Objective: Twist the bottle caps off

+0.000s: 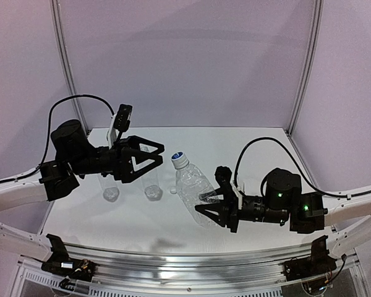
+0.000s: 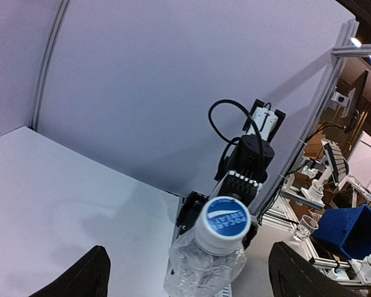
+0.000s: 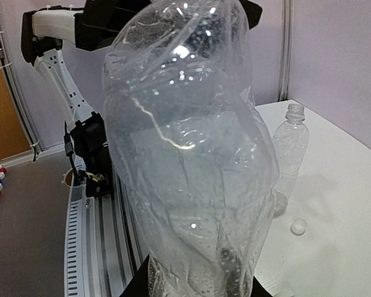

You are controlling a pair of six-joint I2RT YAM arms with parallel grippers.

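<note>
Guessing that crinkly bottle [image 1: 191,182] is light and squashy: right fingers [image 1: 209,213] pinch its lower body, left fingers [image 1: 148,146] spread wide by the cap [image 1: 180,159], the stiff bit to grab.

Black arms [image 1: 71,143], white links [image 1: 12,195], looping cables [image 1: 80,96].

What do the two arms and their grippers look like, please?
The left arm and right arm both have white lower links and black, rounded joint housings, and each carries a looping black cable. Small green lights glow on the right arm. The left gripper and right gripper are black, with angular, tapering fingers.
</note>
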